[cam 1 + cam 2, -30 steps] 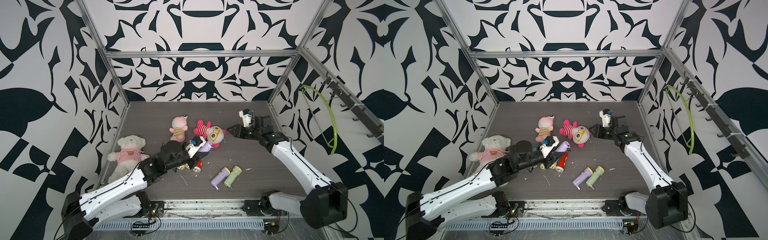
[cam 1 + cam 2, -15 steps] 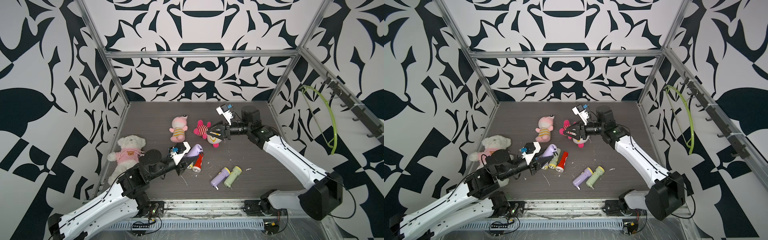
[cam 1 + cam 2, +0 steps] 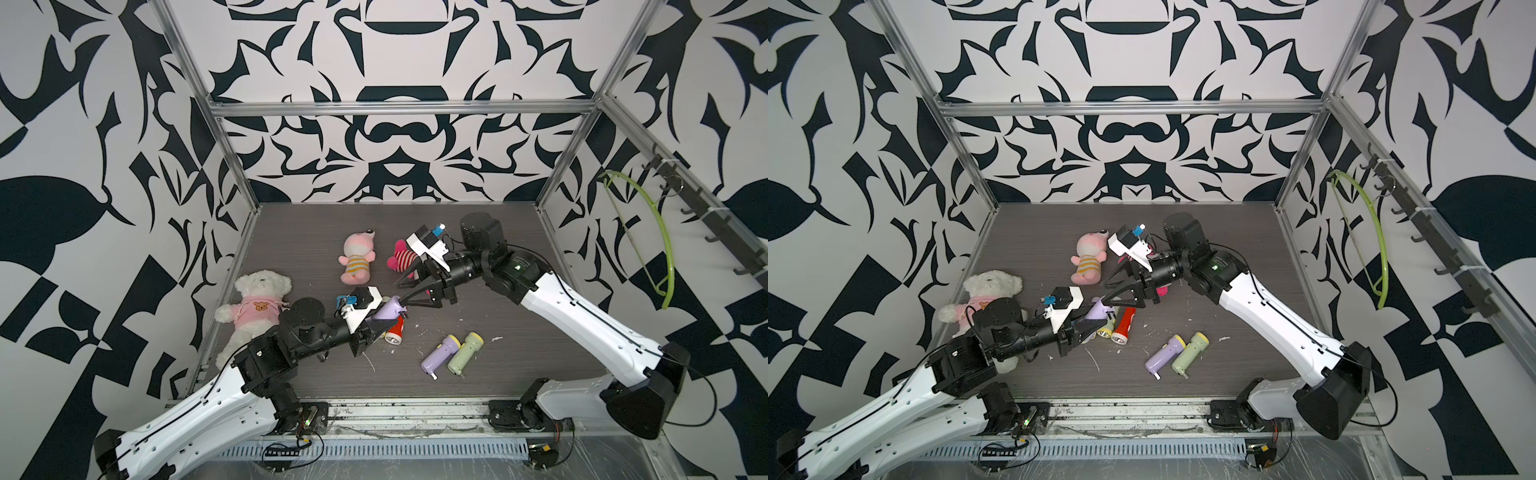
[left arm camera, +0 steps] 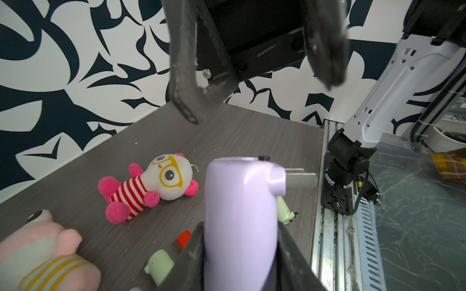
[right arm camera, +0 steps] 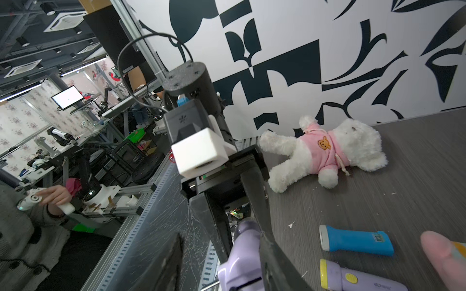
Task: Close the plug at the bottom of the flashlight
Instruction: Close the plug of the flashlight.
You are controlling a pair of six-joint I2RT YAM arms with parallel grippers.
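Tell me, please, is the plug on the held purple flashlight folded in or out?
Out: its metal prongs project sideways from the end of the purple flashlight.

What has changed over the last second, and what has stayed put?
The right gripper swung in from the far right to the purple flashlight and now sits at its plug end, jaws open. The left gripper stays shut on that flashlight, drawn back a little to the left and front with it. The plush toys and the other flashlights lie where they were.

White bear (image 3: 257, 307) in a pink top lies at 9 o'clock on the desk (image 3: 478, 374), at its edge. Pink doll (image 3: 357, 259) with striped belly at 12 o'clock. Red-striped, spectacled doll (image 4: 151, 184) just beside it, 1 o'clock. Green hanger (image 3: 668, 270) on wall hooks, 3 o'clock.
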